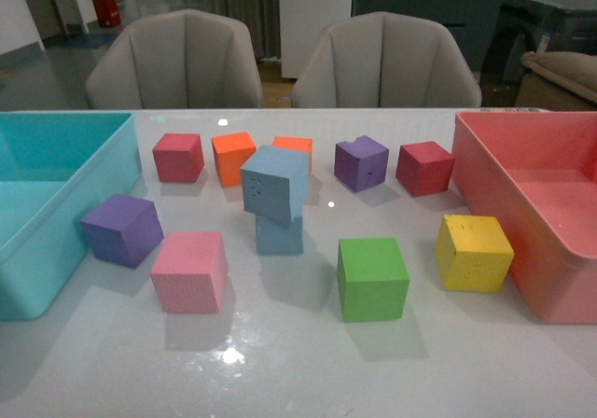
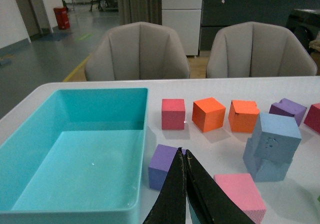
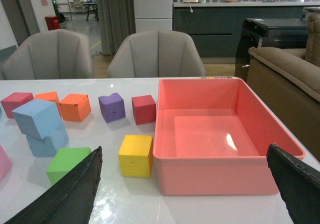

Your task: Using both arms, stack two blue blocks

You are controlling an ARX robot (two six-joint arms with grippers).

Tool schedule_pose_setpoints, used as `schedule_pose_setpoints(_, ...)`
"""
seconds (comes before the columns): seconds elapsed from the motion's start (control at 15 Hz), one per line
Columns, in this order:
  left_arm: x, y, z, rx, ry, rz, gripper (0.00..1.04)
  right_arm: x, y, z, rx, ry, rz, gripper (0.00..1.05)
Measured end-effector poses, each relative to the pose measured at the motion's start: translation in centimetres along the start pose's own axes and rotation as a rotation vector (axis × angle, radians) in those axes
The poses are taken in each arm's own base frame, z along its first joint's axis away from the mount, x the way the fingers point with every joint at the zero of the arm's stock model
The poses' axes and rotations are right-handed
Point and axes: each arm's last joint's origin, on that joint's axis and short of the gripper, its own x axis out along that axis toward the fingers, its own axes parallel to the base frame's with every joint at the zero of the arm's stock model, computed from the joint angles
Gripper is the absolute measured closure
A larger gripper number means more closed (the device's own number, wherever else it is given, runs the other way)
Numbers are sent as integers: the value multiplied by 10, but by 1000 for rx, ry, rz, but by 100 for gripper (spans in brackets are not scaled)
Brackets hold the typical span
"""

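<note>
In the front view neither arm shows. The upper blue block (image 1: 276, 183) sits on the lower blue block (image 1: 280, 233) near the middle of the white table (image 1: 298, 362), twisted and tilted so that it overhangs the lower one. Taking this stack as the landmark: the pink block (image 1: 190, 271) is just in front of it to the left, the green block (image 1: 372, 278) in front to the right, the yellow block (image 1: 474, 252) further right, near the pink bin (image 1: 522, 203). Two orange blocks (image 1: 233, 157) lie just behind the stack, and the teal bin (image 1: 56, 203) is well off to its left.

In the left wrist view the left gripper (image 2: 184, 159) has its fingers pressed together with nothing between them, well apart from the stack (image 2: 272, 146) and hanging near a purple block (image 2: 164, 166).

In the right wrist view the right gripper (image 3: 185, 184) is spread wide, its fingers at the picture's two sides, holding nothing. The stack (image 3: 42, 126) lies some way to the left of the pink bin.

By my judgement the stacking is done: one blue cube rests on the other and both grippers are clear. The skewed upper block looks the only risk; nothing further seems to remain.
</note>
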Motion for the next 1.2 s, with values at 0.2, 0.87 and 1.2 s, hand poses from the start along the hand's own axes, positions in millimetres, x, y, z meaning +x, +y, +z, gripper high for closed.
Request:
schedule_pose_setpoints(0.2, -20, 9, -6, 0, 3, -1, 103, 0, 0, 0, 0, 0, 0, 6)
schedule_pose_setpoints(0.87, -58, 17, -10, 1, -24, -3, 103, 0, 0, 0, 0, 0, 0, 6)
schedule_pose_setpoints(1.2, -68, 17, -10, 0, -25, -3, 103, 0, 0, 0, 0, 0, 0, 6)
